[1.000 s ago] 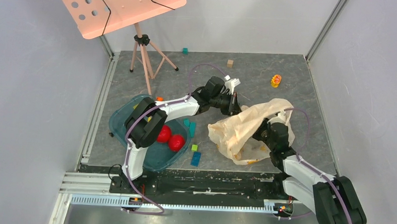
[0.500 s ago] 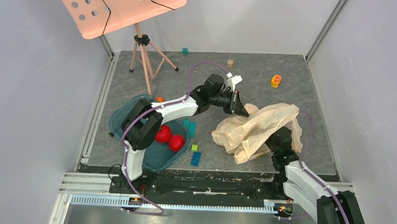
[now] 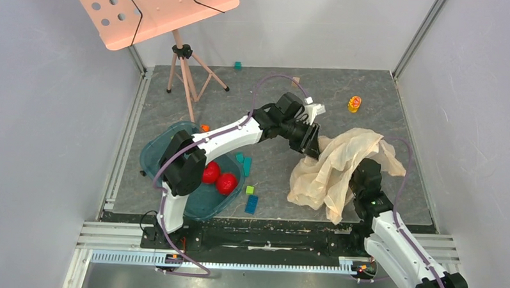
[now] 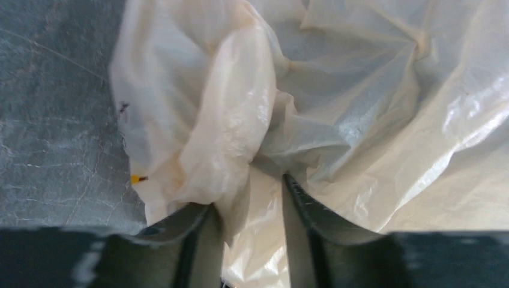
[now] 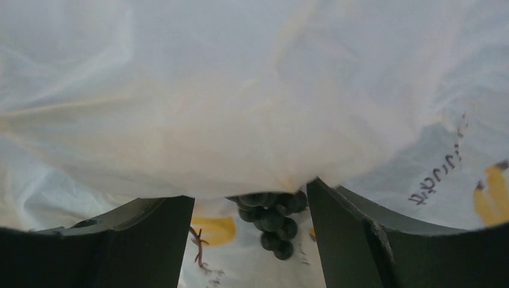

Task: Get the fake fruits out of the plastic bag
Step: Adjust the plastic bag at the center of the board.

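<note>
Plastic bag (image 3: 341,161): peach-beige, translucent, crumpled, bunched up in tall heap. Grapes (image 5: 270,221): small dark bunch, hanging among bag's folds. Left apple (image 3: 211,172), right apple (image 3: 226,183): glossy red, touching, in teal tray (image 3: 199,205), well apart from bag.

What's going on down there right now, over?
Left gripper partly open around fold of plastic bag. Right gripper open inside bag, grapes between its jaws. Two red apples already in teal tray. Bag film drapes right camera.

crinkly translucent thin plastic bag (image 3: 331,169), glossy red apples (image 3: 226,183), shiny dark grapes (image 5: 270,219), matt mottled grey table (image 3: 370,84).
</note>
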Available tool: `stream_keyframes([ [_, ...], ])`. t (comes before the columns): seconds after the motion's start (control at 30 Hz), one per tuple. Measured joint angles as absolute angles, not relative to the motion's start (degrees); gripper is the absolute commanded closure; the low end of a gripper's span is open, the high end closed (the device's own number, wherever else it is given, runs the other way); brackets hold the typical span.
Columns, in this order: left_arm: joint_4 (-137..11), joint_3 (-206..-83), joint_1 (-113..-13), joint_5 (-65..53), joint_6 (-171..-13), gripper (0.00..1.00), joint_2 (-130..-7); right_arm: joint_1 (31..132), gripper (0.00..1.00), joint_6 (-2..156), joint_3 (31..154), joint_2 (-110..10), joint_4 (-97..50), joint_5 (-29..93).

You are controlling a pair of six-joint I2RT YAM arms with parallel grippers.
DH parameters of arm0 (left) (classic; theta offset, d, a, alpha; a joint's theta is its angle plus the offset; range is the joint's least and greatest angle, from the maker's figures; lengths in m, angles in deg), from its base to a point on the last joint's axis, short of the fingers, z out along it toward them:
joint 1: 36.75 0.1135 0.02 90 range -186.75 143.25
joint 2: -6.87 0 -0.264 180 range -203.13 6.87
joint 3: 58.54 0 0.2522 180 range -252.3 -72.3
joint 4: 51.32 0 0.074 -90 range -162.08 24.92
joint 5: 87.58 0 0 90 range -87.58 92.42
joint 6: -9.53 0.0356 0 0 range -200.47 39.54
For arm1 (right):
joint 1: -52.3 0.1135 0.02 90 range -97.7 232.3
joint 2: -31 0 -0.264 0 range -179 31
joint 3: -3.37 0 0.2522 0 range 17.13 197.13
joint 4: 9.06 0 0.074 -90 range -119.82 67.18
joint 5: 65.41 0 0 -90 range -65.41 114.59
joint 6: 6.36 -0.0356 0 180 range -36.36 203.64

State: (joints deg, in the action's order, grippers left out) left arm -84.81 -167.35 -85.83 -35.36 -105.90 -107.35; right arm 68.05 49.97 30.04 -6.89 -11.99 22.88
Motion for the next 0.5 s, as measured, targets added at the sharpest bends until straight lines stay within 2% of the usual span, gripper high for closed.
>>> stream_keyframes([
  [0.07,-86.55,-167.39,-86.55,-35.42,-105.00,0.48,-107.89,68.03,0.29,50.38,30.04,-7.05,-13.00,22.83],
  [0.13,-88.00,-167.39,-87.05,-35.40,-104.48,0.51,-108.55,68.03,0.29,50.89,30.04,-7.07,-13.41,22.81],
  [0.17,-88.54,-167.39,-87.14,-35.42,-104.23,0.59,-108.86,68.01,0.29,50.93,30.04,-7.09,-13.85,22.83],
  [0.2,-89.09,-167.39,-87.16,-35.38,-104.08,0.72,-109.12,67.88,0.29,50.95,30.04,-7.11,-13.94,22.83],
  [0.23,-89.37,-167.39,-87.19,-35.34,-104.02,0.89,-109.38,67.86,0.29,50.95,30.04,-7.09,-13.92,22.83],
  [0.27,-89.50,-167.39,-87.21,-35.23,-103.95,0.98,-109.58,67.83,0.29,50.95,30.04,-7.07,-13.83,22.85],
  [0.5,-89.72,-167.39,-87.19,-35.03,-103.40,0.98,-109.84,67.83,0.29,50.95,30.04,-6.74,-14.29,23.29],
])
